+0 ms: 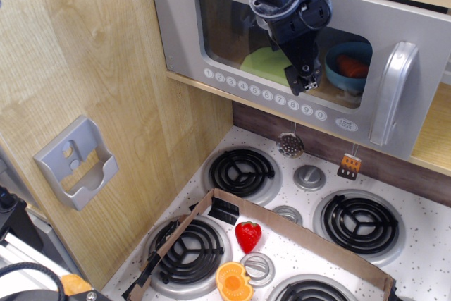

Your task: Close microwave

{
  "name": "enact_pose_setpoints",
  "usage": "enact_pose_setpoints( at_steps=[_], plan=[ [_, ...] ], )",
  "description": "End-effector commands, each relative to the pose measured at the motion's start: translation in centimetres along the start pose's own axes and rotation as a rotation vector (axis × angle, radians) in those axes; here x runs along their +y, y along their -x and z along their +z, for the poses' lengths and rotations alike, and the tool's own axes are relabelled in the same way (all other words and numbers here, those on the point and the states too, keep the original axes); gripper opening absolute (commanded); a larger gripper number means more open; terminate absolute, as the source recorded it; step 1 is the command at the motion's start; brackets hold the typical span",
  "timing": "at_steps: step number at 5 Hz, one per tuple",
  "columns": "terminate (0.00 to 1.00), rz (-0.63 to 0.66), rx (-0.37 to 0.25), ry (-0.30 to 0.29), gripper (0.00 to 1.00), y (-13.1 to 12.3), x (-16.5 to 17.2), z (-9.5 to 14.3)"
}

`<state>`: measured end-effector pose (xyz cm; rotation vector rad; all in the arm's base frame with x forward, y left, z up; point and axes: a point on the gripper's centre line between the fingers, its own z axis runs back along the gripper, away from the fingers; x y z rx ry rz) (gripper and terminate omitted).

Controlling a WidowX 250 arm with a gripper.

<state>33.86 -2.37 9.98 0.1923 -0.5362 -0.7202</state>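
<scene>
The microwave (211,89) is a light wood compartment with a wide silver-grey door, a clear window, a row of white numbered buttons (268,94) and a chunky grey handle (390,96) at the right. The door stands nearly flush with the compartment. Through the window I see a green plate (264,63) and a blue bowl (349,65) holding something orange. My black gripper (301,80) comes down from the top and its fingertips press against the door's window, just above the buttons. The fingers look together, holding nothing.
A grey plastic wall holder (76,163) hangs on the wood panel at left. Below is a toy stove with black burners (243,171), grey knobs (309,175), a cardboard frame (282,223), a strawberry (247,235) and an orange half (235,281).
</scene>
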Motion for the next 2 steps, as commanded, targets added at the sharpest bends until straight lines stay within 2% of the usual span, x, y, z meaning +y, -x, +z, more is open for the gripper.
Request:
enact_pose_setpoints(
  at_steps=[1, 2],
  plan=[
    [0.0, -0.001, -0.033, -0.028, 1.0, -2.1, 0.33, 1.47],
    [1.0, -0.006, -0.036, -0.023, 1.0, -2.28, 0.44, 1.41]
  ],
)
